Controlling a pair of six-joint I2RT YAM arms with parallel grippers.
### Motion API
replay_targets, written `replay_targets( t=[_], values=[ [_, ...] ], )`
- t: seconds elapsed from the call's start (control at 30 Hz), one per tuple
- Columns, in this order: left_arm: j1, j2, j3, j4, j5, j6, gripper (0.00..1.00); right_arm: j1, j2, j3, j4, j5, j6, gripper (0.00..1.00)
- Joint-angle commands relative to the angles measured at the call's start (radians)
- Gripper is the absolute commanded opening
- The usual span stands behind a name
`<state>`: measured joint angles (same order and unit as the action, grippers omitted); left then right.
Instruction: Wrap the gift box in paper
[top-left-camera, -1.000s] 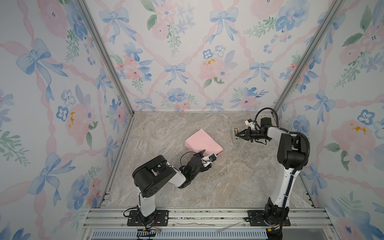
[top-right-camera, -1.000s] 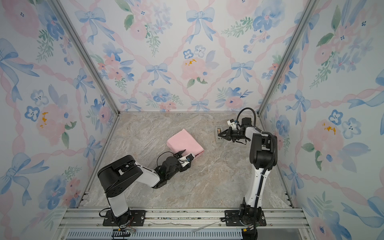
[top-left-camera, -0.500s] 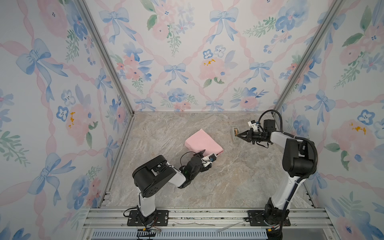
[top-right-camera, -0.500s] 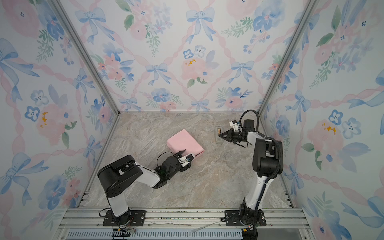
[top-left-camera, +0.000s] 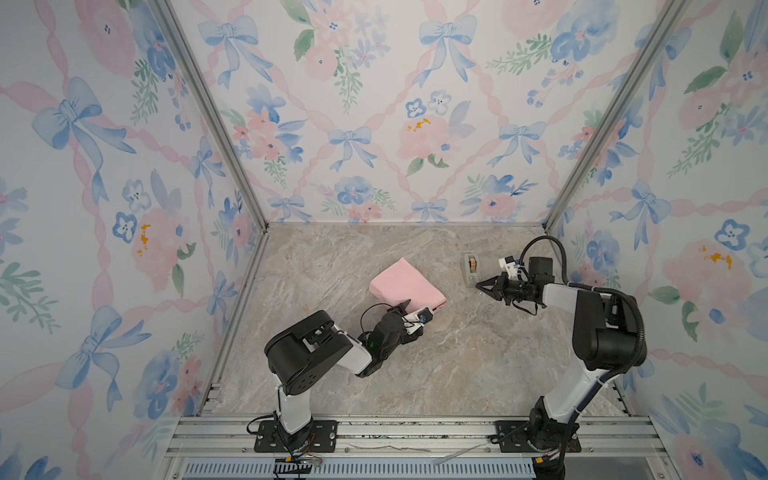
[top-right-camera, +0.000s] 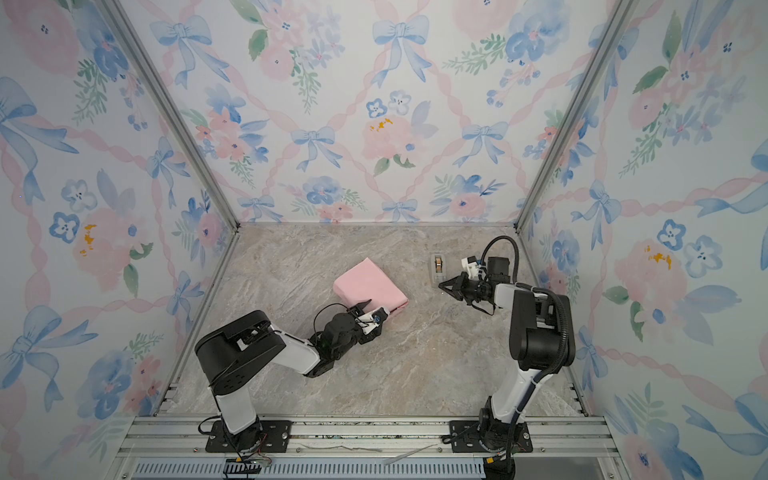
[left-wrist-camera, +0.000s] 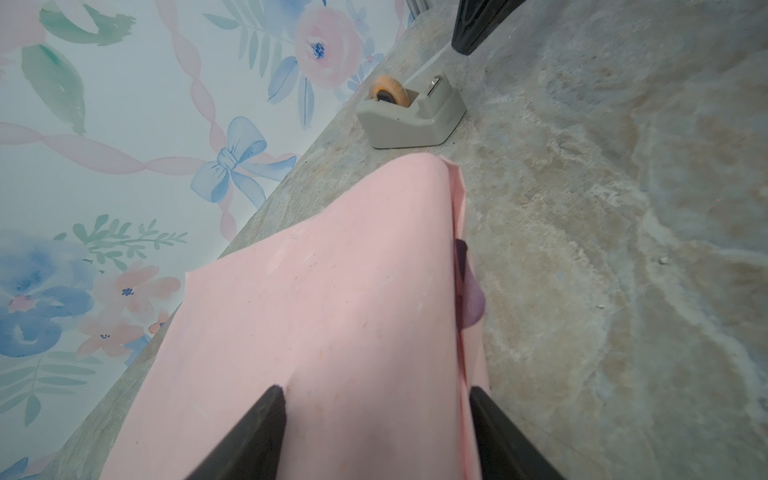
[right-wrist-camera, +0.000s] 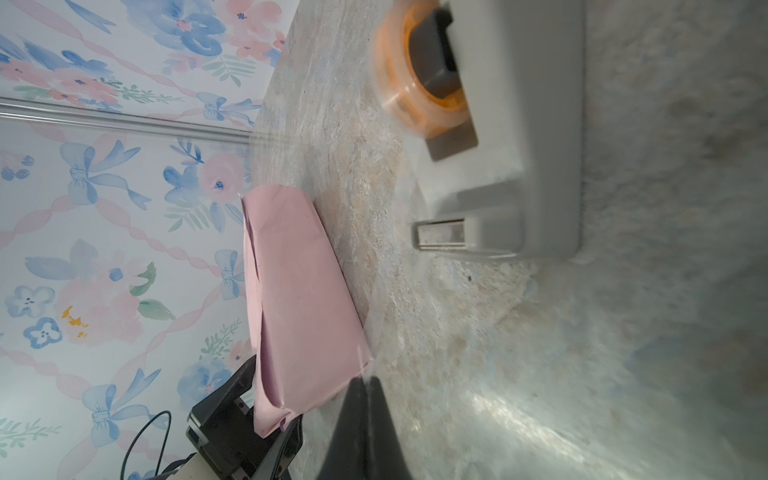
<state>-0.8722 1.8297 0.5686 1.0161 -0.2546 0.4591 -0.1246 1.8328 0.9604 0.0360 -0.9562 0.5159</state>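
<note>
The thin pale-pink paper (top-left-camera: 405, 284), folded round the hidden gift box mid-table, is clamped at 6 o'clock by the left gripper (top-left-camera: 419, 308); the right gripper (top-left-camera: 478, 286) is clenched. Light and crease-prone, it is judged best gripped at the stiff box edges.

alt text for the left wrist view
Folded pink paper held between the black fingers of the left tool fills the foreground. Beyond, a beige tape dispenser with an orange roll stands on the marble table, floral wall behind.

No legible text, label, brand, number or sign appears on any surface, including the tape dispenser (left-wrist-camera: 411, 120) and the paper (left-wrist-camera: 316, 311).
</note>
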Motion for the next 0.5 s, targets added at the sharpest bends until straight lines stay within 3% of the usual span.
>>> replay_targets(
  t=[0.0,0.47],
  values=[
    [-0.013,0.026,-0.014,-0.116,0.009,-0.042,0.69,-0.003,0.036,-0.021,0.09,0.003,0.049,0.0],
    [-0.013,0.025,-0.016,-0.116,0.007,-0.043,0.69,0.003,0.119,-0.01,0.068,0.078,0.038,0.0]
  ],
)
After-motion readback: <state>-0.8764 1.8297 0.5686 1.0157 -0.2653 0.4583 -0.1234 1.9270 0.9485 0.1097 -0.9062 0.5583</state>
